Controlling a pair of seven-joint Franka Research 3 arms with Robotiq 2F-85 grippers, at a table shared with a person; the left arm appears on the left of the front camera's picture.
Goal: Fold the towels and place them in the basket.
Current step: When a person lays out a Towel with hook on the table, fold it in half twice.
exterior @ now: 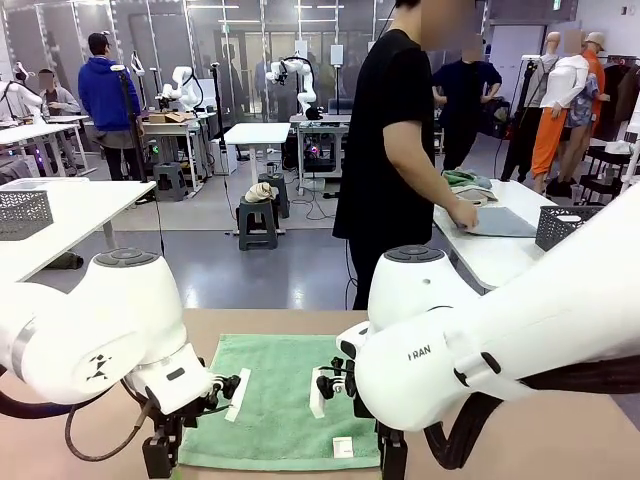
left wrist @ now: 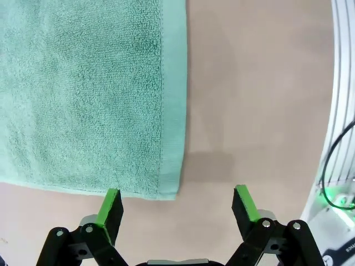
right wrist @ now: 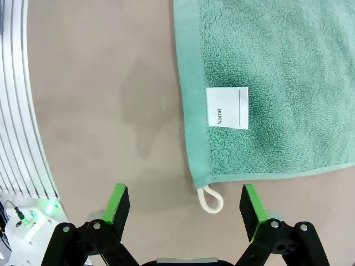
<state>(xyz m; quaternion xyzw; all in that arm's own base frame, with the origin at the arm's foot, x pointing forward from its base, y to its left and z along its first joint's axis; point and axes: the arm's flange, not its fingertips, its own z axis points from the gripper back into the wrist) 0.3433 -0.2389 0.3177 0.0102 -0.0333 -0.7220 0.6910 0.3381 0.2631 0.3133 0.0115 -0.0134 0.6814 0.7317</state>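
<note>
Mint green towel (exterior: pixel 285 395) flat on table (left wrist: pixel 260 83). L gripper (left wrist: pixel 177 206) and R gripper (right wrist: pixel 186 204) wide open, empty, each at a towel corner; corner loop (right wrist: pixel 211 199) between R fingers.

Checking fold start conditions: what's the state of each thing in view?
mint green towel: spread flat, unfolded, label up.
grey-blue towel: lying flat on the side table, under the person's hand.
basket: upright on that side table; contents unclear.
left gripper: open, over a towel corner, holding nothing.
right gripper: open, over the loop, holding nothing.
</note>
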